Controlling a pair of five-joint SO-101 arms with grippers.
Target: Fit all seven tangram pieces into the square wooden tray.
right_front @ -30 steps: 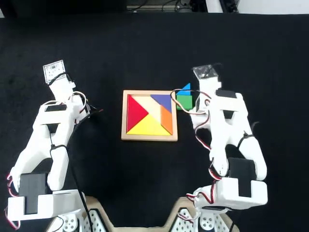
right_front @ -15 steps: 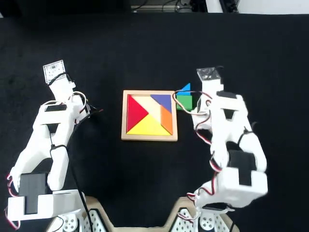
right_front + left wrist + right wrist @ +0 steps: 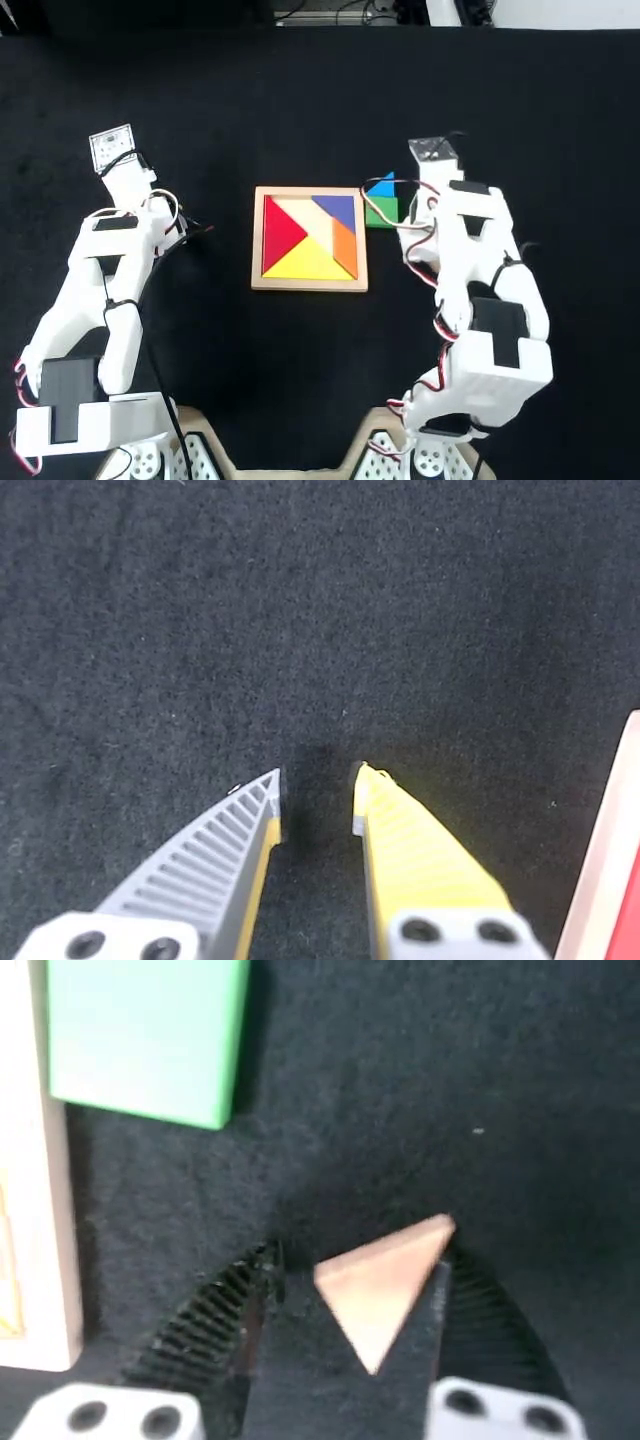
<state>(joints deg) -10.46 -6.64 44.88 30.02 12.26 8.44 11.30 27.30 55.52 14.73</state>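
Observation:
The square wooden tray (image 3: pixel 310 286) lies mid-table and holds red, yellow, orange and violet-blue pieces. Just outside its right rim sit a green square (image 3: pixel 383 211) and a small blue triangle (image 3: pixel 383 186). My right arm (image 3: pixel 465 230) hangs over that spot. In the right wrist view my right gripper (image 3: pixel 360 1252) is open around a pale orange triangle (image 3: pixel 385 1285) that rests against one finger, with the green square (image 3: pixel 145 1035) beyond and the tray rim (image 3: pixel 30 1160) beside it. My left gripper (image 3: pixel 320 772) stands slightly open over bare cloth, left of the tray.
Black cloth covers the whole table. My left arm (image 3: pixel 110 250) stands well left of the tray, whose edge (image 3: pixel 605 850) shows at the side of its wrist view. Both arm bases sit at the near edge.
My right arm has swung a little to the right and away, uncovering more of the blue triangle. The left arm and the tray pieces have not moved.

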